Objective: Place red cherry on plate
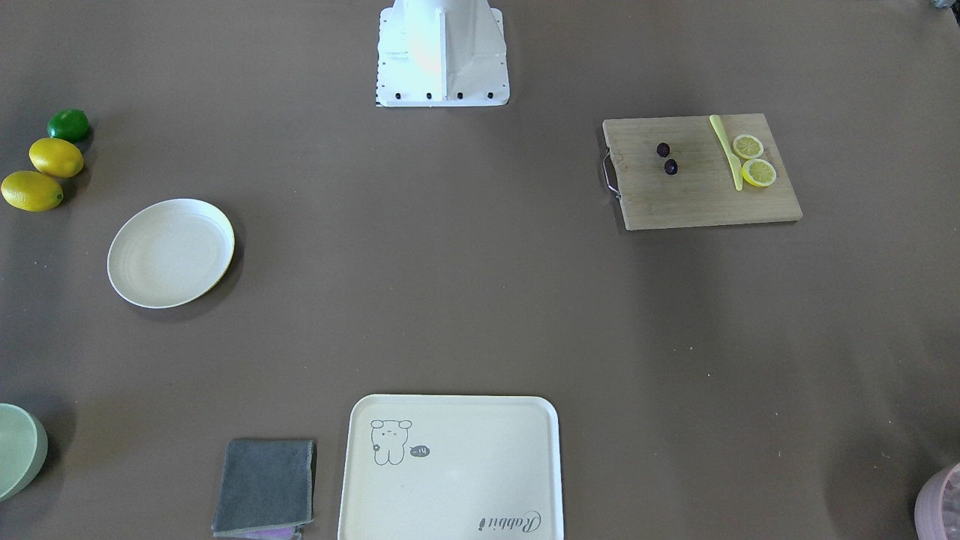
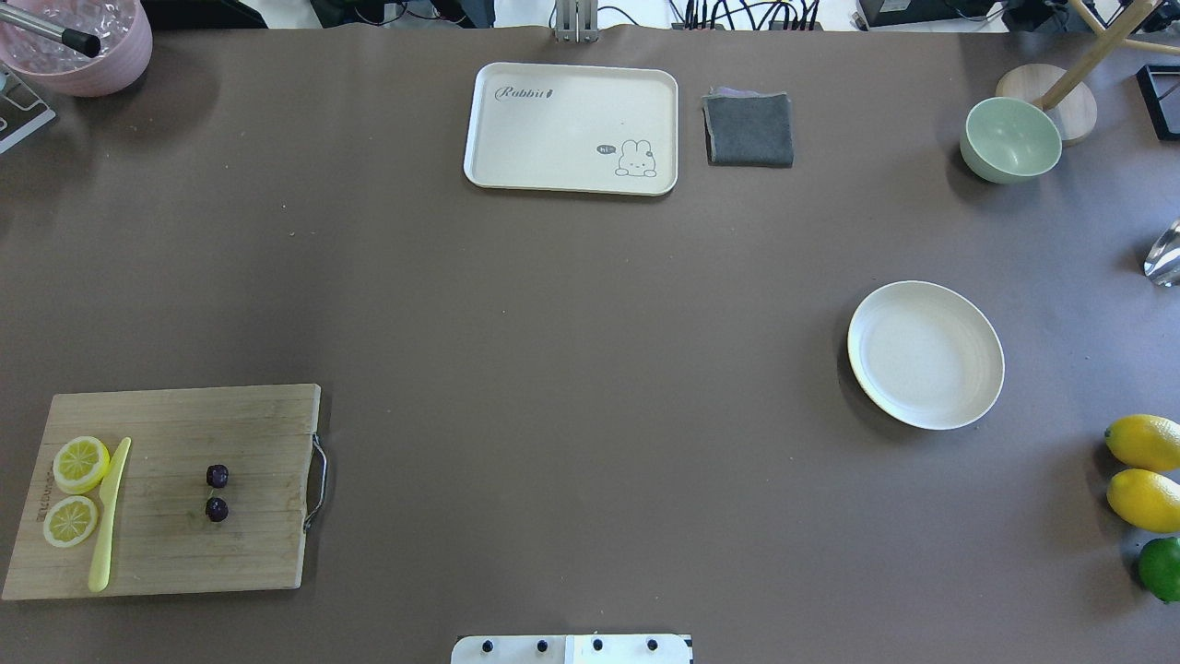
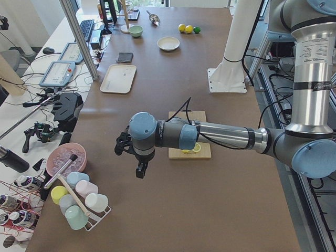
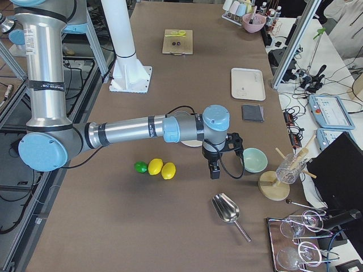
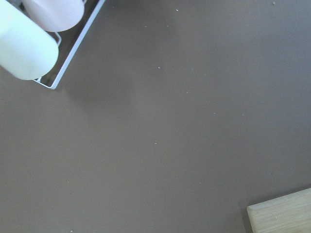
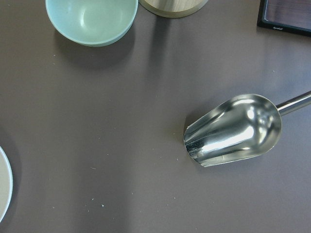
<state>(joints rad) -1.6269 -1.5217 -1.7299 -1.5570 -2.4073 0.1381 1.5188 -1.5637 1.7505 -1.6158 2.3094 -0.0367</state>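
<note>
Spanning the whole overhead view, the brown table (image 2: 590,277) showed neither arm over its middle. Both arms hung at opposite ends, probably a parked pose before any reach.

The bamboo cutting board (image 2: 249,424) lay on the robot's left. The plate (image 2: 925,355) sat bare on the right, well apart from it. A carry across the table, or a hand-over, seemed needed.

The left gripper (image 3: 140,170) pointed down at bare table between the board and a cup rack (image 5: 43,43). The right gripper (image 4: 215,170) hovered beside a green bowl (image 6: 91,19) and a metal scoop (image 6: 233,128). Only the side cameras showed either gripper, so jaw width could not be told.

A yellow-green knife (image 2: 109,516) and two lemon slices (image 2: 80,464) occupied the board's outer end. The red cherry (image 2: 217,509) rested mid-board, untouched, nearer the left arm.
</note>
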